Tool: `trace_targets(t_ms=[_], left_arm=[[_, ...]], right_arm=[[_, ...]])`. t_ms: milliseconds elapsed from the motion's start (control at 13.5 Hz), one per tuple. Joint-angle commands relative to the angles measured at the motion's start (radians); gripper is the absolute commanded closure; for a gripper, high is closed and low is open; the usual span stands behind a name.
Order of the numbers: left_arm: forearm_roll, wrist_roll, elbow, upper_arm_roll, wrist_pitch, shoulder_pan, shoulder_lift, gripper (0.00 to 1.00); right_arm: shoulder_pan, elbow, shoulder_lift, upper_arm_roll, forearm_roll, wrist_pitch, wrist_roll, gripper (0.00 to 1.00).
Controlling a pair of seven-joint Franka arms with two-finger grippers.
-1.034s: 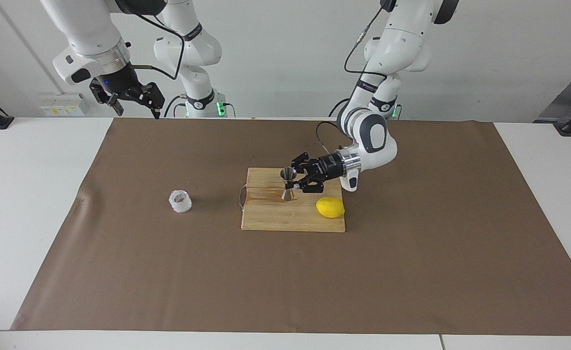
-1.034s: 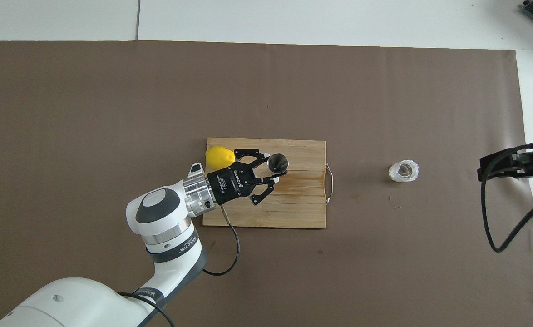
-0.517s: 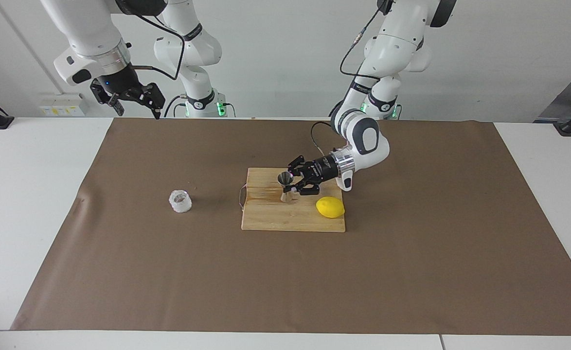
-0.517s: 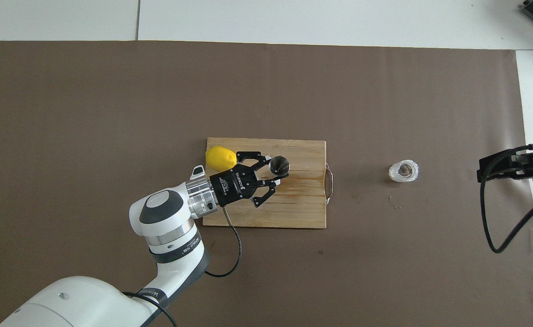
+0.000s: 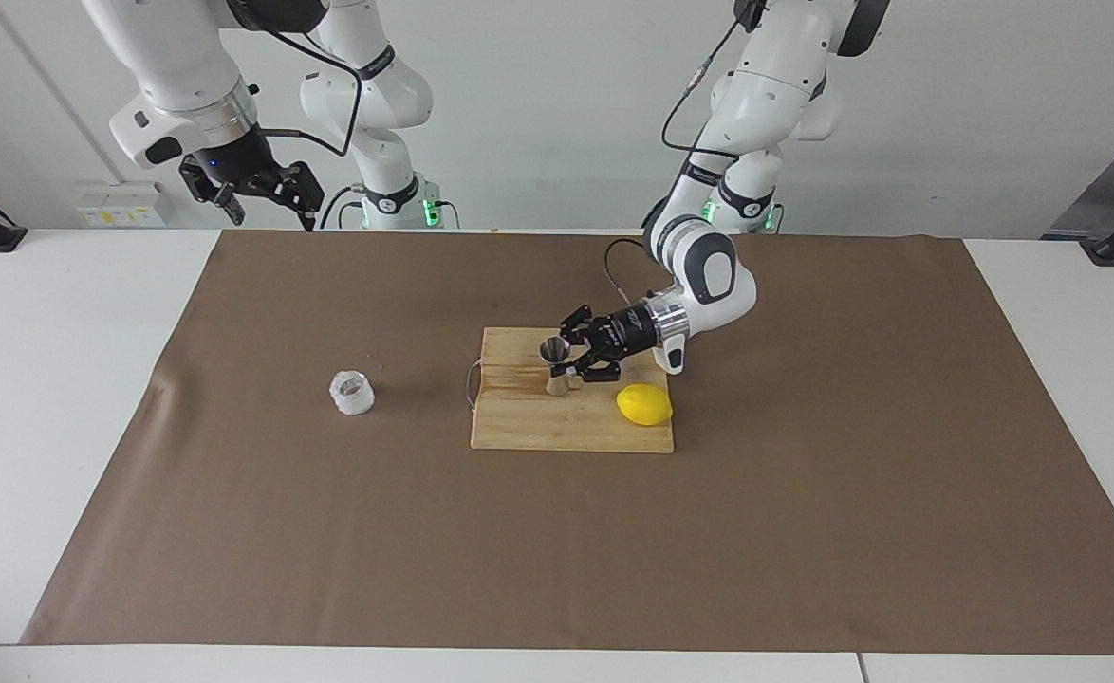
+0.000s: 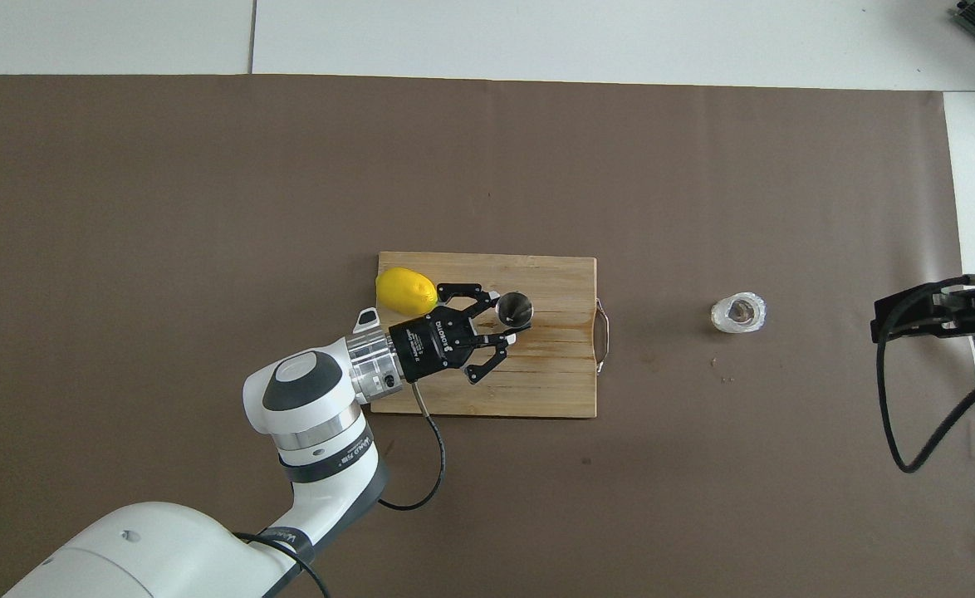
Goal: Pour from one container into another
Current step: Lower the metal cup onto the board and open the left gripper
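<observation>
My left tool sits just right of centre in the facing view, reaching in sideways over the wooden cutting board. It is clenched on the steel jigger, fingertips pinched at the narrow waist. In the overhead view the same left tool is at mid-frame, and the jigger shows as a round open mouth at its tip, over the middle of the cutting board. The jigger leans slightly; its foot is at the board surface, though I cannot tell whether it rests there or is just lifted.

The lemon lies on the board, lower right of the jigger in the facing view; overhead, the lemon is at the board's upper left corner, just beside my tool's body.

The clear faceted cup stands upright on the brown mat, left of centre in the facing view and well apart from the board. Overhead, the cup is right of centre, mouth up.

My right tool hangs in the upper left of the facing view, released, jaws wide, holding nothing; that arm waits. Overhead, the right tool shows at the right edge, over the mat's end.

White bench flanks the mat.
</observation>
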Motion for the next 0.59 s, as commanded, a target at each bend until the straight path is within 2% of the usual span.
trace_targets(t_ms=[0, 148, 517], left_arm=[[-0.034, 0.018, -0.012, 0.012, 0.012, -0.022, -0.006, 0.94], [-0.032, 0.019, -0.012, 0.012, 0.013, -0.022, -0.003, 0.74], [-0.032, 0.019, -0.012, 0.012, 0.013, -0.020, -0.002, 0.67]], right_arm=[[-0.005, -0.031, -0.026, -0.006, 0.025, 0.016, -0.021, 0.00], [-0.004, -0.031, -0.026, -0.006, 0.025, 0.018, -0.019, 0.00], [-0.004, -0.031, -0.026, -0.006, 0.025, 0.018, -0.021, 0.00]])
